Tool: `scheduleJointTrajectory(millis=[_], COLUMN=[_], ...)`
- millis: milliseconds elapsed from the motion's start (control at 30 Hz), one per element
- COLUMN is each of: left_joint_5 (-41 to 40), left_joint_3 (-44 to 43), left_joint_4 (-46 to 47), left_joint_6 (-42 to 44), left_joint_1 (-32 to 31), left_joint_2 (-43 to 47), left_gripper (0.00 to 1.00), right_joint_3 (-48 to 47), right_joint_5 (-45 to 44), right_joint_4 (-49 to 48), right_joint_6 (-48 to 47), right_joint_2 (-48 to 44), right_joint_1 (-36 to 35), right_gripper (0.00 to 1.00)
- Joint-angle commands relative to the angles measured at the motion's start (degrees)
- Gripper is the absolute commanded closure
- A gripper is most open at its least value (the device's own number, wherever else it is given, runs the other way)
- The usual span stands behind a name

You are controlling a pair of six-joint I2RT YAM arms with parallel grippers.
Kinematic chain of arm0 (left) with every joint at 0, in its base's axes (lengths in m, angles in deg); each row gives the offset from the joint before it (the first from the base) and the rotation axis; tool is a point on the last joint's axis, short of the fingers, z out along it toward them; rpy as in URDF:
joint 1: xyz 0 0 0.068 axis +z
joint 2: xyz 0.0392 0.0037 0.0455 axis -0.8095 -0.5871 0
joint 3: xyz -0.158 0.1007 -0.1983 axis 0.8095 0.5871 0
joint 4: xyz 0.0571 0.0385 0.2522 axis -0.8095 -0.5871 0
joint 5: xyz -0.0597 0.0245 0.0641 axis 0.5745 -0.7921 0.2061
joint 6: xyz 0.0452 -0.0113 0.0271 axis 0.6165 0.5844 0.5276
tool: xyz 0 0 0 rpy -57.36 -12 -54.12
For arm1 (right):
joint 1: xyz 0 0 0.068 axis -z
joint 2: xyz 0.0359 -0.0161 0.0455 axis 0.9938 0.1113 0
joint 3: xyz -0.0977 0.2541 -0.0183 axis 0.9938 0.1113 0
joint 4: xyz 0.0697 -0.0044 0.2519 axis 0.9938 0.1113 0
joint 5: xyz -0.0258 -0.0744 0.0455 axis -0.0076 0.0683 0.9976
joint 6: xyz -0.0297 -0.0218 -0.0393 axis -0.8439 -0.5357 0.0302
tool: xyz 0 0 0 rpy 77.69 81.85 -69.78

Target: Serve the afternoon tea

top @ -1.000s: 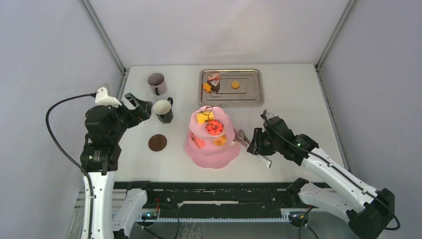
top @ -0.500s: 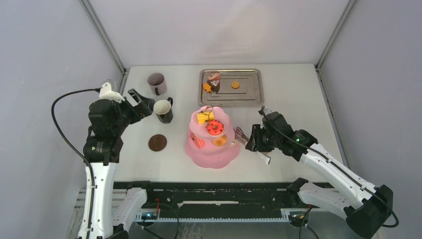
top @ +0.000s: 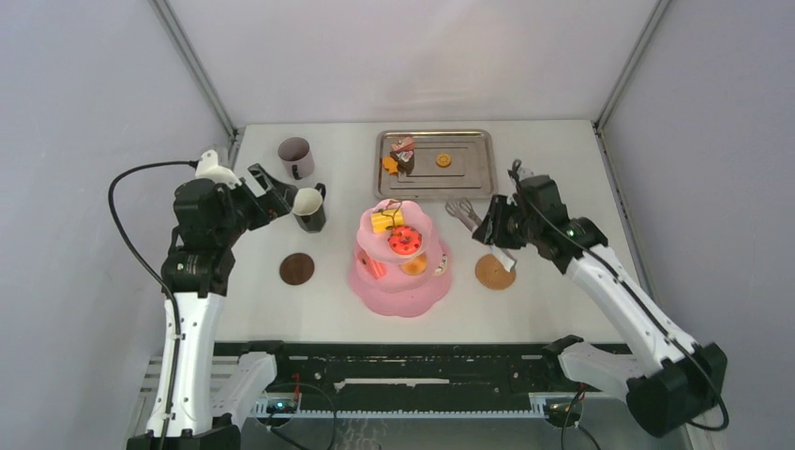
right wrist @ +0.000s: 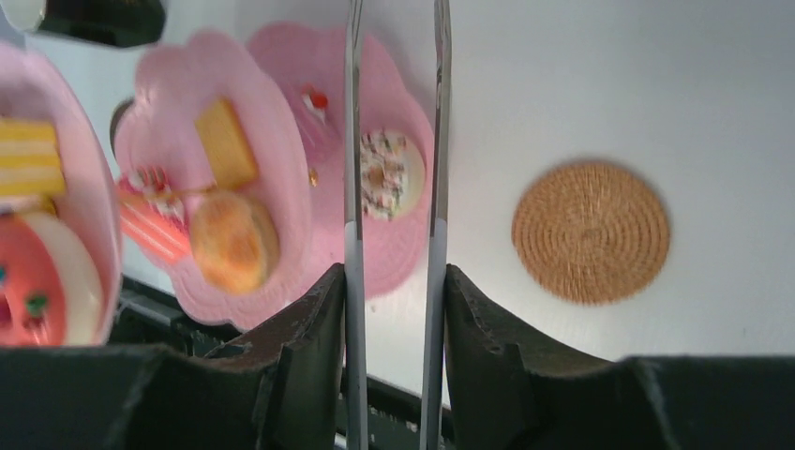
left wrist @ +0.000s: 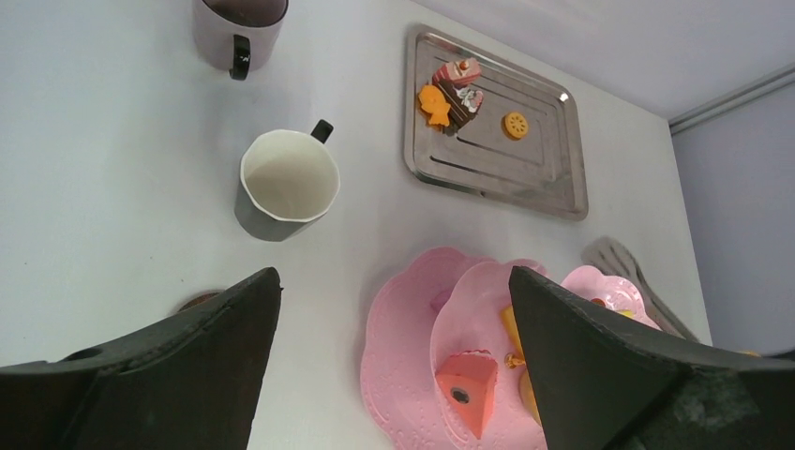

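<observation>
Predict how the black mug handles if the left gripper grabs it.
Black mug stands upright and looks empty: probably rigid and fairly light. Its smooth wall may slip in the left gripper. The squat, wide-based shape suggests a push slides rather than tips it.

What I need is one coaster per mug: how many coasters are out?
2: a dark coaster left of the pink stand, a woven coaster right of it.

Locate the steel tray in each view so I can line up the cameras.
Top external: steel tray at the far centre of the table, behind the pink stand.
Left wrist: upper centre-right, beyond the pink stand.
Right wrist: not in view.
Shared landmark: the pink stand, visible in all three views.
</observation>
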State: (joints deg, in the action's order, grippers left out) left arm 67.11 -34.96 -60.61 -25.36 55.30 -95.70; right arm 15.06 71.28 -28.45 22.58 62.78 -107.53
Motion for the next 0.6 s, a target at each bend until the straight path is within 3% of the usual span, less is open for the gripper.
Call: scheduleJointTrajectory(millis=[0,267,567], left_joint_5=[2.51,4.53,1.46], left_joint_3=[-0.57,-2.52,-6.4], left_joint_4=[2.35,1.18,-1.5], left_joint_6=[0.9,1.25,2.71], left_joint_1=[0.23,0.08,0.1], left_joint_2=[-1.09,-5.07,-8.6], left_gripper=[0.04,0.04,0.04], right_joint_3=[-8.14,-25.9,-38.4], right_joint_5=[1.9,7.62,10.46], right_joint_4=[-10.72,-15.88,-16.09], right_joint_6=[-3.46,-3.81,-2.75], right_joint_2=[9.89,32.59,47.76], right_joint_1=[1.61,3.25,3.73], right_gripper=[0.54,0.51,0.48])
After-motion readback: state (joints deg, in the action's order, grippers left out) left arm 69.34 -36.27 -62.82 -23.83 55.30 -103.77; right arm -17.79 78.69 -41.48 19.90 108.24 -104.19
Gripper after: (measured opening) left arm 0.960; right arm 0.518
